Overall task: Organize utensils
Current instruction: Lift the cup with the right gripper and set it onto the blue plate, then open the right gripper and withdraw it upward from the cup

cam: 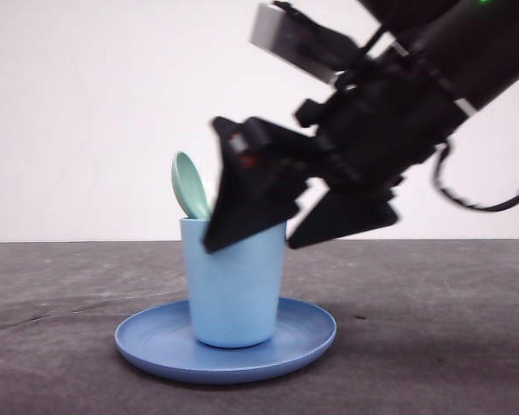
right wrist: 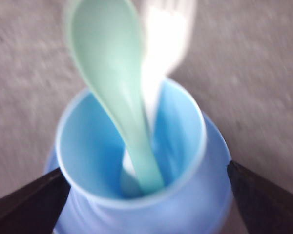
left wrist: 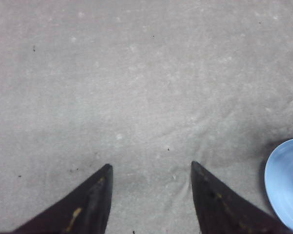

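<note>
mint-green spoon (right wrist: 118,92) and blurred, seemingly white fork (right wrist: 165,44) upright in cup (cam: 233,281), heads up, right pincer (right wrist: 146,195) wide, empty

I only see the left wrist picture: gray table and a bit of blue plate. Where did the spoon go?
Observer: The green spoon stands handle-down inside the light blue cup.
Operator: Is the fork there too?
Observer: Yes, the white fork leans in the same cup, beside the spoon.
Operator: Where is the cup?
Observer: It stands upright on the blue plate.
Operator: What is the other arm doing?
Observer: The right gripper is open, its fingers either side of the cup's rim.
</note>
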### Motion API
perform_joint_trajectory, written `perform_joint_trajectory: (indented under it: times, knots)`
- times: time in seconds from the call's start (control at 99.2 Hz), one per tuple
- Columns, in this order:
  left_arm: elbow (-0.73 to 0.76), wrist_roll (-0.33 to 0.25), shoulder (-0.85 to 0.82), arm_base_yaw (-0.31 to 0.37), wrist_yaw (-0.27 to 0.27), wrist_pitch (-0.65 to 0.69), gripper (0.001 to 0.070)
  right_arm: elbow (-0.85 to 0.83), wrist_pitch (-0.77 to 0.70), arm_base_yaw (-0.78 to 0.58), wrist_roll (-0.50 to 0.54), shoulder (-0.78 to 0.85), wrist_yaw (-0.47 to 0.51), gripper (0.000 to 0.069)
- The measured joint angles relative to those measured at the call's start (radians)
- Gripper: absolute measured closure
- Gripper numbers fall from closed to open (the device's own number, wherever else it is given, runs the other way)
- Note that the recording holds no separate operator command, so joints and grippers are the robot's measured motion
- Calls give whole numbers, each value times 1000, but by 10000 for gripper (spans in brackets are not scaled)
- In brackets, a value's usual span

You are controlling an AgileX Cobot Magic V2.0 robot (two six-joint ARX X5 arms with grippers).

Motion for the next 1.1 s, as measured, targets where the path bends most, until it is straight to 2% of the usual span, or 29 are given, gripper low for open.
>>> perform_joint_trajectory:
  times: [0.282,0.434,0.595,0.827,1.099]
  knots:
    - [0,0,0,0,0,0,405,0,-403,-99,-5,-249,13,55]
    - [0,0,0,0,0,0,405,20,-545,-195,5,-388,83,55]
    - [0,0,0,0,0,0,405,116,-651,-336,8,-485,94,55]
    - [0,0,0,0,0,0,405,277,-832,-557,1,-502,94,55]
    - [0,0,0,0,0,-4,405,287,-948,-732,-14,-499,46,55]
